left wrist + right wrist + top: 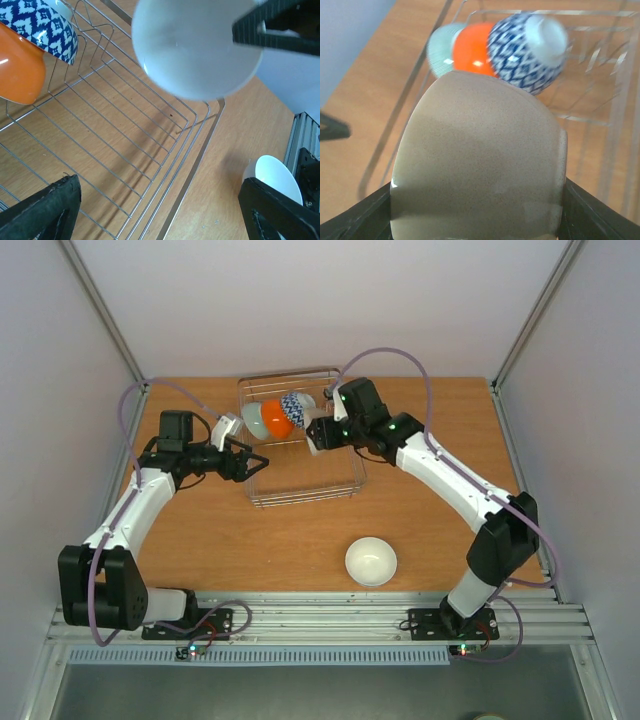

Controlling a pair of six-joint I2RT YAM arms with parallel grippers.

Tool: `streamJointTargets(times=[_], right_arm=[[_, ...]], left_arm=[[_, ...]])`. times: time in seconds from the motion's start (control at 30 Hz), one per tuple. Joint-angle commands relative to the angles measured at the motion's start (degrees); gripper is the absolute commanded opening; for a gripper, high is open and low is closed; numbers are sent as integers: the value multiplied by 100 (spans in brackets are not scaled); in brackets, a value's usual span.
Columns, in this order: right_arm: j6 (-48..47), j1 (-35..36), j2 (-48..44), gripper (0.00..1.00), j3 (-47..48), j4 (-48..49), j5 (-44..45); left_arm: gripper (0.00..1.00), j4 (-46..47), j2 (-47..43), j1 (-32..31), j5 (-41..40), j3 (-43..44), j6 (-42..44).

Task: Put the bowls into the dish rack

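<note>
Step in hand: loading of the cream matte ceramic bowl (480,160) into the rectangular silver-wire dish rack (305,497), upper centre of the top view.
Right gripper (477,215): clamped on the cream bowl, held on its side above the rack, near the row.
Row in rack: pale blue-green bowl (254,418), glossy orange bowl (277,418) and blue-and-white zigzag bowl (297,406), on edge at the rack's upper left.
Left gripper (255,462): released, jaws spread wide, nothing between them; sits at the rack's left edge.
Outside the rack: plain white round bowl (371,562), lower centre, on the wooden table (200,540).
Next move, as judged: calls for lowering the cream bowl on edge beside the zigzag bowl, then letting go.
</note>
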Motion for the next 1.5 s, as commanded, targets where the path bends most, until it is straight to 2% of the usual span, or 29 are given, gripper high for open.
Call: streamJointTargets(times=[0.0,0.4,0.7,1.47], right_arm=[[-798,1,360,1,816,-422,1534],[-1706,-6,1686,1,1920,-343,2776],[-2063,-7,2009,1,2121,-26,3327],[-2406,-155,3302,1,3271,129,3416]], left_arm=[[86,283,-120,8,7,-28,-17],[86,253,-119,8,-22,-34,-9],[86,252,-100,5,-26,-43,9],[86,227,-50,-1,-29,-35,53]])
